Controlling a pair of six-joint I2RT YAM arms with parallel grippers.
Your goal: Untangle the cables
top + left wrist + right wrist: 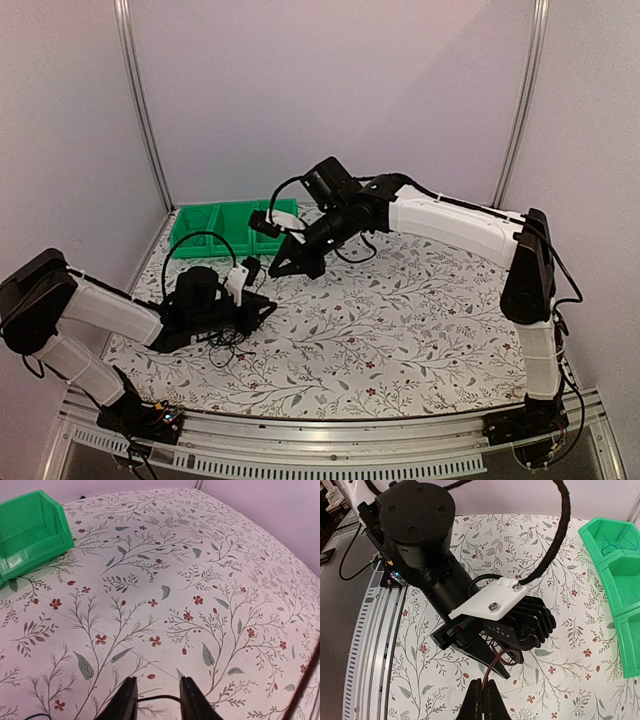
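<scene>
Wire loops (612, 542) lie in one compartment of green bin (626, 645).

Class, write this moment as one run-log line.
left gripper: open, astride cables | right gripper: shut on cables

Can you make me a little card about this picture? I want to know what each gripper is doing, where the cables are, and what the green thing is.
left gripper: open, low over the table, one thin cable running across between its fingers
right gripper: shut on one of the cables, right next to the left gripper
cables: thin black wires bunched on the table under the left arm
green bin: at the far left of the table, apart from both grippers
table: covered in a flowery cloth
</scene>
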